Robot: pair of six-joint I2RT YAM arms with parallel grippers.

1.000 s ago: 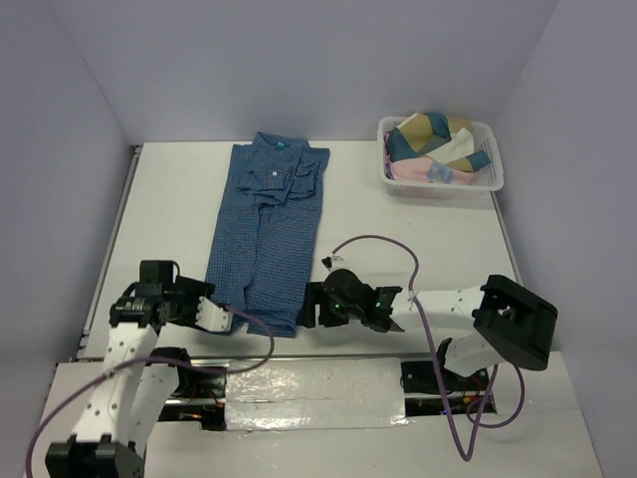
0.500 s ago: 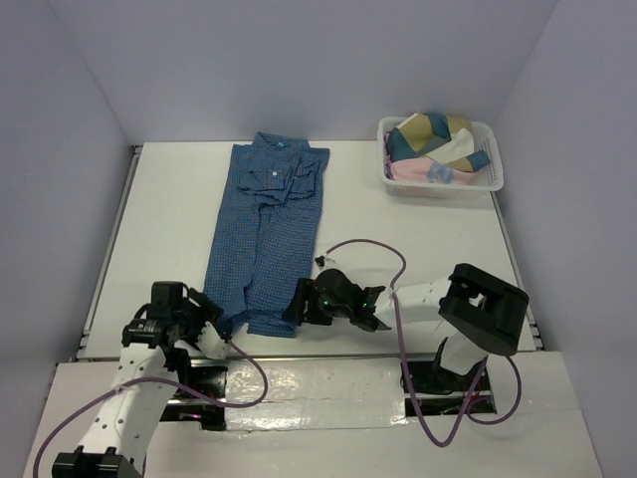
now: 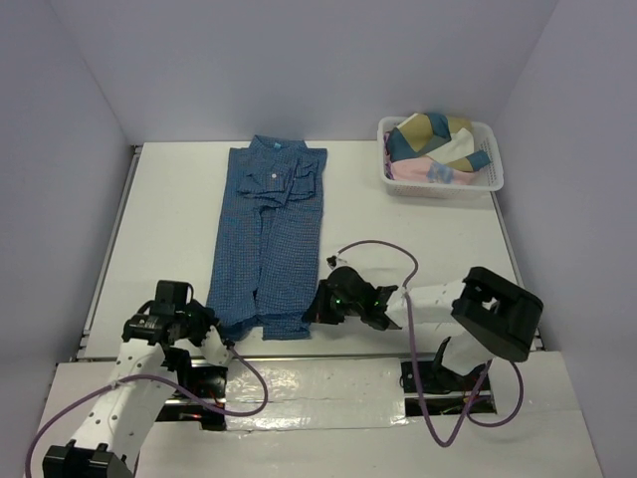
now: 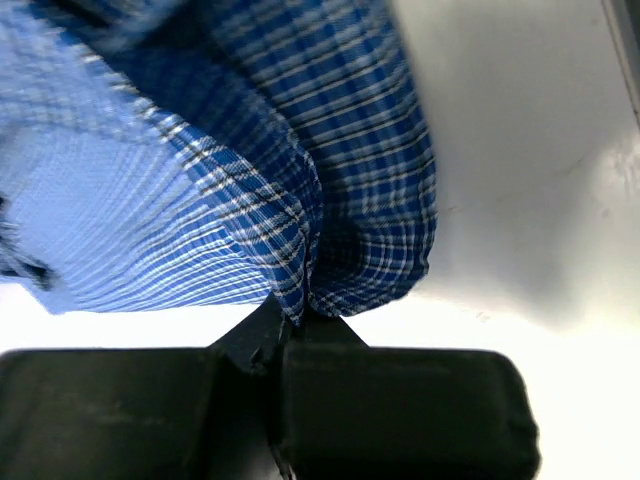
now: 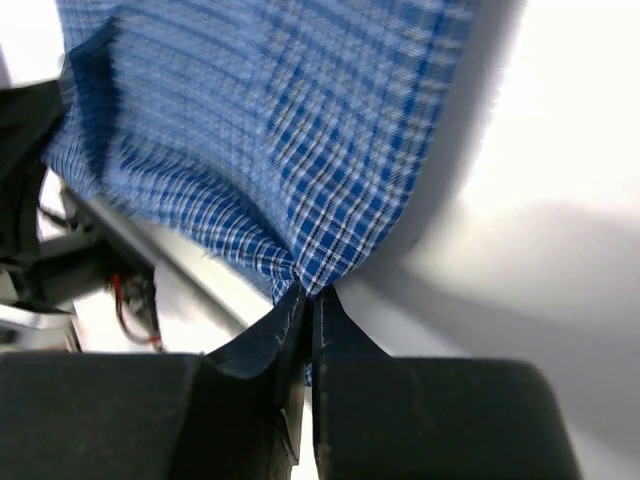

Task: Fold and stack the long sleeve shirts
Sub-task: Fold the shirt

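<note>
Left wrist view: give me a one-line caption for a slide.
Left claw shut on a bunched hem corner of the blue checked shirt, white table beside it.

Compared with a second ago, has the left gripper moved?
Yes. The left gripper has shifted toward the near edge of the table, and it now pinches the hem of the shirt.

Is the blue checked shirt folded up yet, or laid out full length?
Full length: the blue shirt lies as one long strip, sleeves tucked near the collar; left gripper and right gripper pinch its near hem.
</note>
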